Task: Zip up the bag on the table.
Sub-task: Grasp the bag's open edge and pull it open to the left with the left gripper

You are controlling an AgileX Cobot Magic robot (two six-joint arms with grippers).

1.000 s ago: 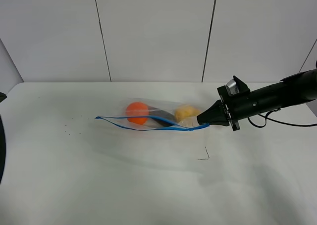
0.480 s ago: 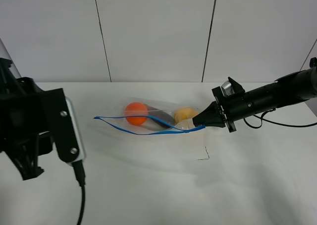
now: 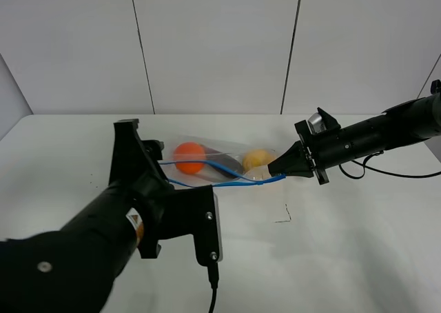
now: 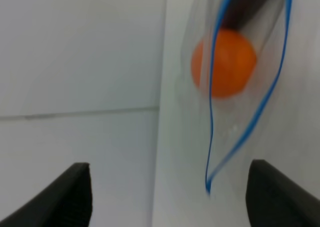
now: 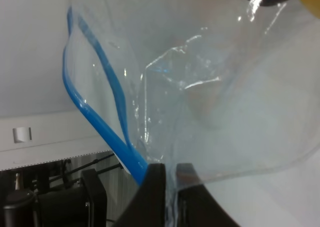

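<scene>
Right claw (image 3: 277, 169) is clamped on the right-hand corner of the bag (image 3: 213, 167). It lies toward the back of the table (image 3: 331, 244), long side running left to right, blue zipper edge facing the front, its two strips parted. Left claw (image 4: 170, 177), fingers spread wide, hovers at the bag's left end. A sticker (image 3: 132, 222) on the left arm is too small to read.
</scene>
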